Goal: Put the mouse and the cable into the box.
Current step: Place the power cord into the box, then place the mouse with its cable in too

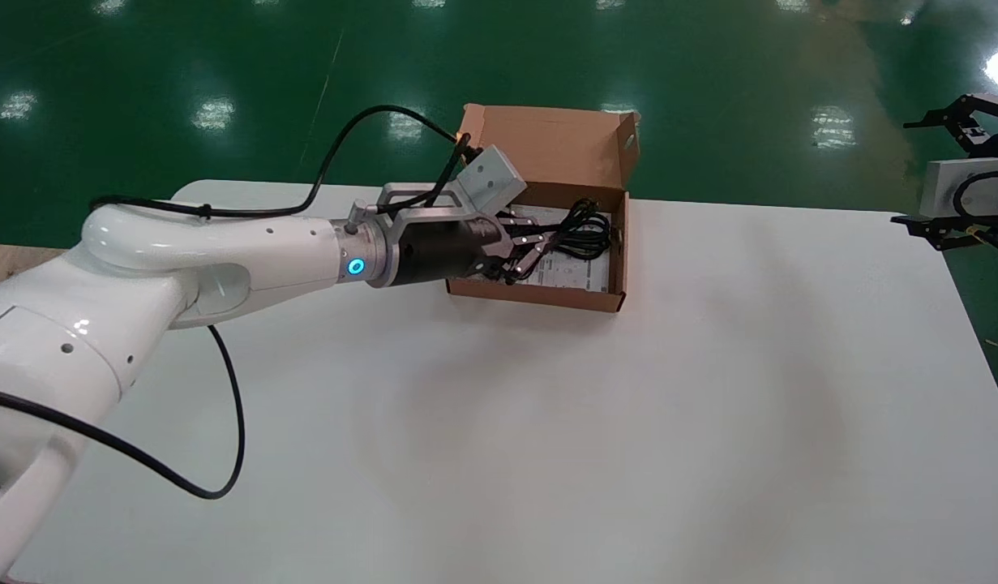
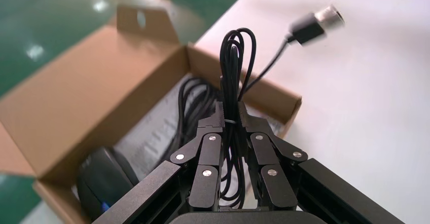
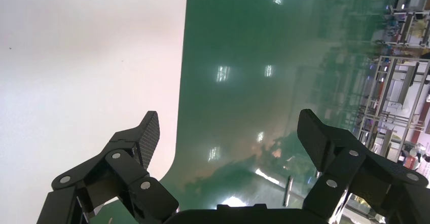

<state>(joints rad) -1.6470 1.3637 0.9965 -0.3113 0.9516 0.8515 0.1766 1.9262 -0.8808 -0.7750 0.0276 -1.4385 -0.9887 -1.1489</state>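
Note:
An open brown cardboard box stands at the far middle of the white table. My left gripper reaches into it from the left and is shut on a coiled black cable. In the left wrist view the cable stands pinched between the fingertips of the left gripper, and its USB plug sticks out past the box wall. A black mouse lies in the box's corner; the head view hides it behind the gripper. My right gripper is parked off the table's right edge, open.
A printed paper sheet lines the box floor. The box lid stands upright at the back. The white table spreads wide in front and to the right. Green floor lies beyond the table's edges.

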